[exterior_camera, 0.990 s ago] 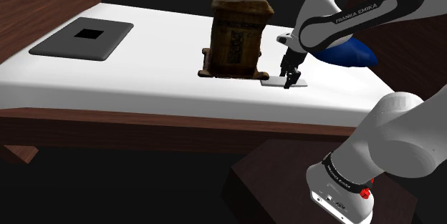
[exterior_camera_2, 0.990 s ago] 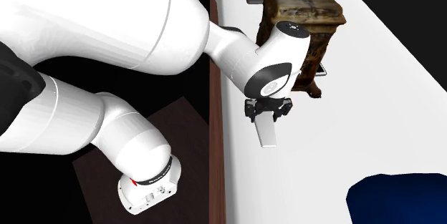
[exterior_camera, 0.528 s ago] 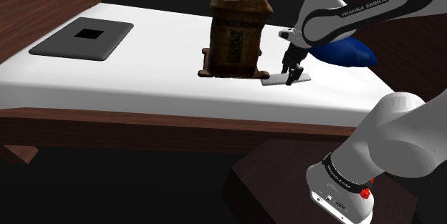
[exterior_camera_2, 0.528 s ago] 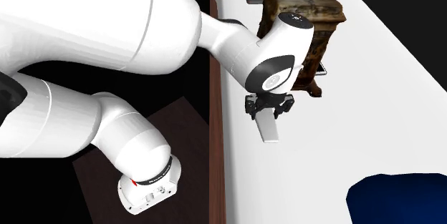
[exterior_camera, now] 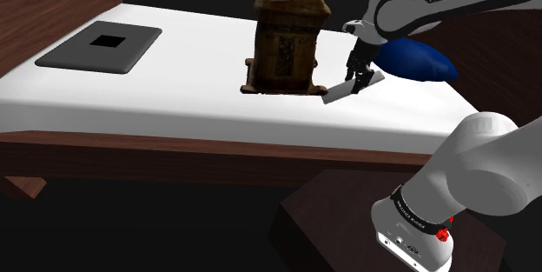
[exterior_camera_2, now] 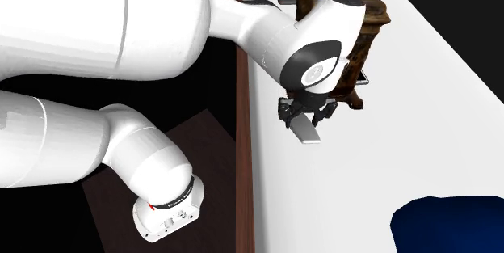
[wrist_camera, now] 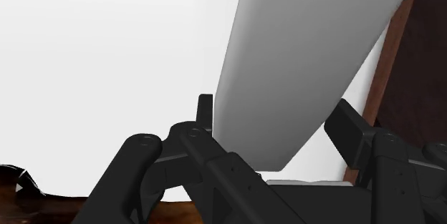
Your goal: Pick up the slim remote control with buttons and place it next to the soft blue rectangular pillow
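Gripper point(exterior_camera: 357, 78) pinches grey remote point(exterior_camera: 339, 94), tilted over white surface point(exterior_camera: 174, 79) beside brown chest point(exterior_camera: 285, 40)

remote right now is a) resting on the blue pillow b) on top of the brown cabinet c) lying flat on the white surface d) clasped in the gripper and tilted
D: the gripper clasps the grey remote, which tilts with one end raised off the white surface.
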